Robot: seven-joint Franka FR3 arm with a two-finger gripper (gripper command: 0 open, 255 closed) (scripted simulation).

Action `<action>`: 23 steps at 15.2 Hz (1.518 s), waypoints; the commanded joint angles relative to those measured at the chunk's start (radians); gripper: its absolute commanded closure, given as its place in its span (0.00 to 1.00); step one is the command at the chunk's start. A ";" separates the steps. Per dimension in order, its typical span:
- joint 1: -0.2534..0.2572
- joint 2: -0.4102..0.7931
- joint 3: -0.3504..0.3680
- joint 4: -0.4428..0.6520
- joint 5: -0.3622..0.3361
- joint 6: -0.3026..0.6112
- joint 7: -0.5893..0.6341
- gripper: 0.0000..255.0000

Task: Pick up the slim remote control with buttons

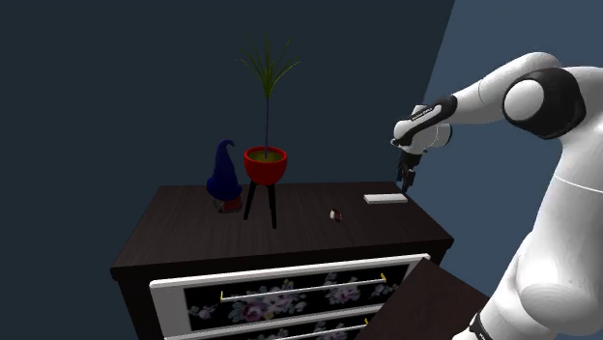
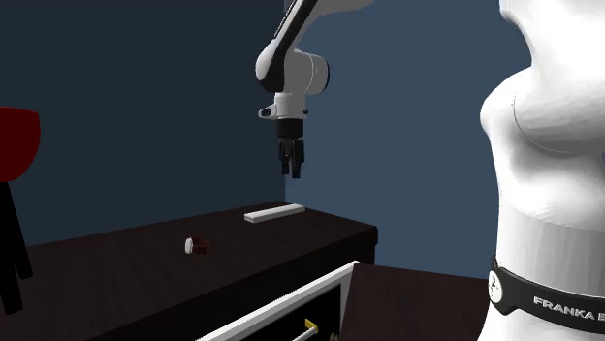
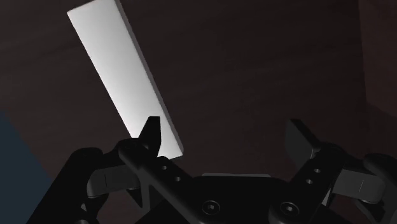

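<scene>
My gripper (image 3: 226, 137) hangs with its jaws spread wide and nothing between them; as I judge it, the main risk is a straight descent from here, because the remote (image 3: 124, 76) sits off to one side of the gap, with its near end just beside one of the fingers (image 3: 151, 137); that fingertip would land on the slab instead of straddling it. The remote also runs at a slant to my closing line; a squeeze without a wrist turn could spin it rather than clamp it. It looks thin and flat on the dresser top (image 1: 290, 237); stopping too high would let the pads slide over it, and going too low would jam the tips into the top. It lies near the far edge in the second exterior view, so a shove might send it off.

In the shoulder view the gripper (image 1: 408, 177) hovers above the top, apart from it; the remote (image 1: 385, 199) lies at about seven o'clock from it. The second exterior view agrees: gripper (image 2: 293, 163) high, remote (image 2: 274, 212) at about seven o'clock below. A small red-brown object (image 1: 336, 214) lies further along at eight o'clock, well clear of my path.
</scene>
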 commanded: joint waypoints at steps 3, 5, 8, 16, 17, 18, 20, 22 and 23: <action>-0.085 0.199 0.051 0.137 0.161 0.003 -0.205 0.00; -0.137 0.288 0.089 0.215 0.214 -0.006 -0.279 0.00; -0.211 0.416 0.144 0.345 0.270 -0.027 -0.367 0.00; -0.254 0.513 0.190 0.391 0.314 0.015 -0.412 0.00; -0.259 0.528 0.196 0.392 0.322 0.028 -0.417 0.00; -0.259 0.527 0.197 0.391 0.322 0.029 -0.417 0.00; -0.259 0.528 0.197 0.392 0.322 0.028 -0.416 1.00; -0.259 0.528 0.197 0.394 0.322 0.027 -0.416 1.00; -0.259 0.529 0.197 0.394 0.322 0.027 -0.416 1.00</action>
